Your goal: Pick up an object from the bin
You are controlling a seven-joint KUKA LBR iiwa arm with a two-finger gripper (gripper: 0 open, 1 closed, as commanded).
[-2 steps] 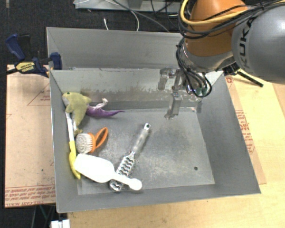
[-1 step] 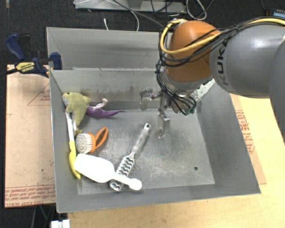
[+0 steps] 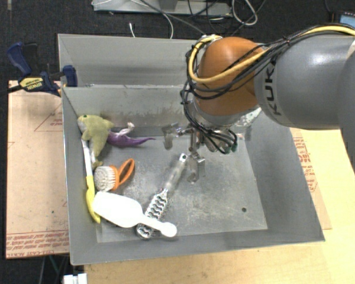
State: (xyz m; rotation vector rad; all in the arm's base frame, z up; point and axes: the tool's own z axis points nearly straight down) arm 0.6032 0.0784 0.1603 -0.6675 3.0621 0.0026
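— Where is the claw [image 3: 191,165] in the camera view?
— Low in the grey bin [image 3: 248,209], right at the handle tip of a metal whisk [image 3: 165,193]. Wide or narrow, I cannot tell.
— How does the whisk lie?
— Slantwise. Its handle end is by the claw and its wire head points away down-left, touching a white plastic tool [image 3: 119,210].

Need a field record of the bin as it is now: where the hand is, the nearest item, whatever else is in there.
bin: grey metal bin
hand: the hand is mid-bin, at the handle end of a metal whisk
whisk: lies diagonally, wire head toward front-left
left side: heap of white scoop, round brush, orange piece, yellow stick, purple toy, olive plush
grip state: cannot tell
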